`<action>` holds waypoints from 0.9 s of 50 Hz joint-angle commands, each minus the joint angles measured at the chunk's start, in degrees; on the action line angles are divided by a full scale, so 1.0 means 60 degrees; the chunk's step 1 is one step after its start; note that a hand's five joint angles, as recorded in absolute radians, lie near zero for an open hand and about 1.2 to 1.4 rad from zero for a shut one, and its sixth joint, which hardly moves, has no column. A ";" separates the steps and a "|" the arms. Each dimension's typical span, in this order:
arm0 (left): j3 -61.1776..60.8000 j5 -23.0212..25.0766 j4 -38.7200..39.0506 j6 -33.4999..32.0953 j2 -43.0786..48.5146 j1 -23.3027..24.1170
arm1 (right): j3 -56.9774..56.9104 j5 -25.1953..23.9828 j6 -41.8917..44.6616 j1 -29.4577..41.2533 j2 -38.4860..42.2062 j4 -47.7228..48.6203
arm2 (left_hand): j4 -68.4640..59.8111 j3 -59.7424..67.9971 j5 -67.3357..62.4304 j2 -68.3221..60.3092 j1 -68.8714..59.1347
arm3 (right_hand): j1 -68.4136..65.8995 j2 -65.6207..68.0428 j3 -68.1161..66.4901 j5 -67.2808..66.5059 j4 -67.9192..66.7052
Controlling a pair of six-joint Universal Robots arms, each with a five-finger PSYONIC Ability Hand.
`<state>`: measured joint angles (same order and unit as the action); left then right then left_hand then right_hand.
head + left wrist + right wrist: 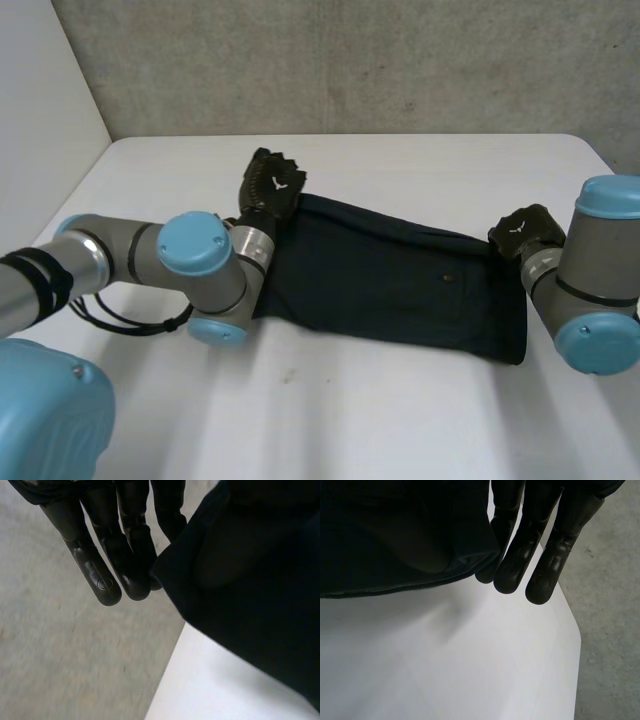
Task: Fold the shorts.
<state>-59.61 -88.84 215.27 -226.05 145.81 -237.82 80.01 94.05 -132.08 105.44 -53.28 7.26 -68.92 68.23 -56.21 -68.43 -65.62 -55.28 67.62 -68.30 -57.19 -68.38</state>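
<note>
Left hand (270, 187) pinches shorts (390, 285) corner at fingertips, fingers straight. Right hand (525, 232) pinches opposite corner likewise. Shorts span between hands above worktop (400, 420).

We looked down on a smooth white table (400, 420) standing against a rough grey concrete wall (400, 60). A plain white panel (40, 90) rose at its left. Past the table's edge lay a mottled grey concrete floor (610, 605). The light was soft.
</note>
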 commanded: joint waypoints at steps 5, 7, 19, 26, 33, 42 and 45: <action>0.0004 0.0364 0.0860 0.0044 0.0425 0.0026 | -0.0181 0.0337 -0.0179 -0.0113 0.0063 0.1937 | 0.9821 -0.9705 0.9368 0.9739 0.9270 | 0.7546 -0.9604 0.9716 0.9532 0.9730; -0.0084 0.0101 0.0933 0.0073 0.0323 0.0070 | -0.0181 0.0278 -0.0194 -0.0113 -0.0215 0.2041 | 0.9821 -0.9705 0.9368 0.9739 0.9270 | 0.7546 -0.9604 0.9716 0.9532 0.9730; -0.3245 -0.1014 0.0320 0.0863 -0.3323 0.0027 | 0.1019 -0.0205 -0.1861 -0.0113 -0.2881 0.0302 | 0.9813 -0.9697 0.9360 0.9731 0.9263 | 0.7546 -0.9604 0.9716 0.9532 0.9730; -0.5457 -0.1058 -0.1903 0.3464 -0.5388 0.0070 | 0.2688 -0.2005 -0.4264 -0.0317 -0.3688 -0.1986 | 0.9617 -0.9501 0.9164 0.9535 0.9067 | 0.7546 -0.9604 0.9716 0.9532 0.9730; -0.6732 -0.1072 -0.2875 0.6514 -0.6196 0.0114 | 0.4608 -0.2916 -0.5159 -0.0845 -0.3703 -0.0027 | 0.9505 -0.9389 0.9052 0.9423 0.8955 | 0.7546 -0.9604 0.9716 0.9532 0.9730; -0.6969 -0.1453 -0.2465 0.6767 -0.6255 0.0071 | 0.4990 -0.2228 -0.4794 -0.0831 -0.2943 0.1221 | 0.9449 -0.9333 0.8996 0.9367 0.8898 | 0.5378 -0.7436 0.7548 0.7364 0.7562; -0.6954 -0.1482 -0.2465 0.6767 -0.6226 0.0027 | 0.4888 -0.2037 -0.4530 -0.0831 -0.2503 0.1221 | 0.9476 -0.9360 0.9024 0.9395 0.8926 | 0.1688 -0.3746 0.3858 0.3674 0.3872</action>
<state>-101.66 -96.65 199.22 -184.66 108.00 -237.18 110.13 78.90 -162.19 100.39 -72.99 13.30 -11.76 12.31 -2.62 -11.70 -11.11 -14.66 17.99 -18.01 -8.23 -17.60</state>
